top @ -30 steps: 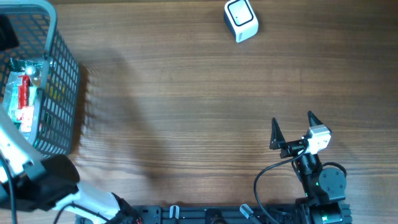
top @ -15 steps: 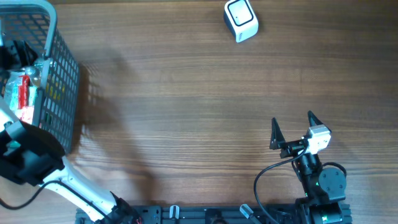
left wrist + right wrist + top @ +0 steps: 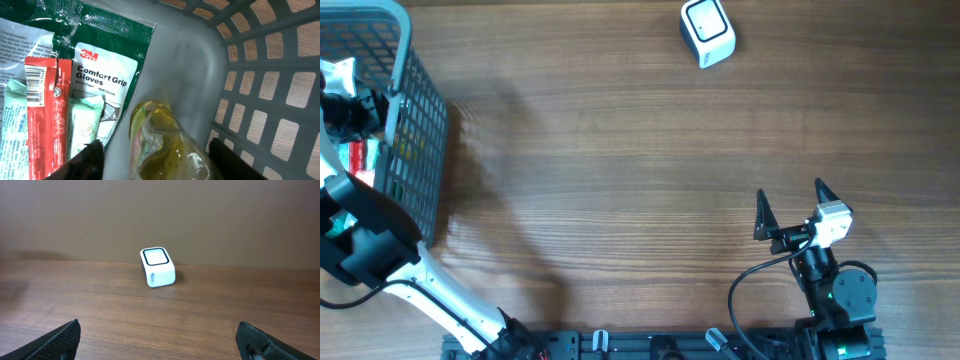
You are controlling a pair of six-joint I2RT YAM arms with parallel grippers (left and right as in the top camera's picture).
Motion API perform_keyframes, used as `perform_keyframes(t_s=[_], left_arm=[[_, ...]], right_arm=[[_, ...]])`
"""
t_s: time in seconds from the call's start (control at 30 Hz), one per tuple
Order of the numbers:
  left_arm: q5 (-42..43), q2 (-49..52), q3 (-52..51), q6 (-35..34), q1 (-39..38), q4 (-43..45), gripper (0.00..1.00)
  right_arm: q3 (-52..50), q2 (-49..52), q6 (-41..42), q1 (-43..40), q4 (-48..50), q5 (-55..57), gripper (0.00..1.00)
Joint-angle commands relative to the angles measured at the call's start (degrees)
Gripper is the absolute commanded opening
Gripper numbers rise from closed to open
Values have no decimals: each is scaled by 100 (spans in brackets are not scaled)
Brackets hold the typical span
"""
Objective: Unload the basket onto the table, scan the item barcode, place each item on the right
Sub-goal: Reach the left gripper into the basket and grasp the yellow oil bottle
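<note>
- Overhead: the left gripper (image 3: 344, 98) now sits inside the grey basket (image 3: 422, 120) at the table's (image 3: 620, 160) left edge. A second ago the arm's wrist block was higher, near the basket's bottom corner, and more of the packets in the basket showed.
- The left arm has since come down into the basket, and the gripper now covers much of the contents.
- The right gripper (image 3: 790, 200) and the white scanner (image 3: 707, 32) sit exactly where they did before, well apart from each other.
- Left wrist view: the left gripper (image 3: 155, 146) has its jaws apart, one finger on each side of a yellow item (image 3: 162, 137) in clear wrap lying on the basket (image 3: 260, 75) floor.
- Bare floor shows between the finger on the picture's left (image 3: 92, 157) and the yellow item, so it is not clamped.
- Just beside the yellow item lie a pack of 3M gloves (image 3: 105, 75) and a red sachet (image 3: 42, 100) with a barcode.
- Right wrist view: the right gripper (image 3: 157, 326) is spread wide and holds nothing; the scanner (image 3: 158, 267) stands ahead of it.
</note>
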Motion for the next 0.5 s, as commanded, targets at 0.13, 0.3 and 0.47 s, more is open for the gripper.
perform_keyframes(t_s=[0.13, 0.3, 0.47], left_arm=[[114, 61, -66, 63, -55, 20, 40], [109, -63, -66, 66, -52, 109, 33], [116, -411, -55, 2, -55, 282, 22]], right_arm=[[-4, -35, -70, -13, 13, -31, 100], [-4, -35, -68, -13, 13, -31, 100], [-4, -35, -68, -13, 13, -28, 100]])
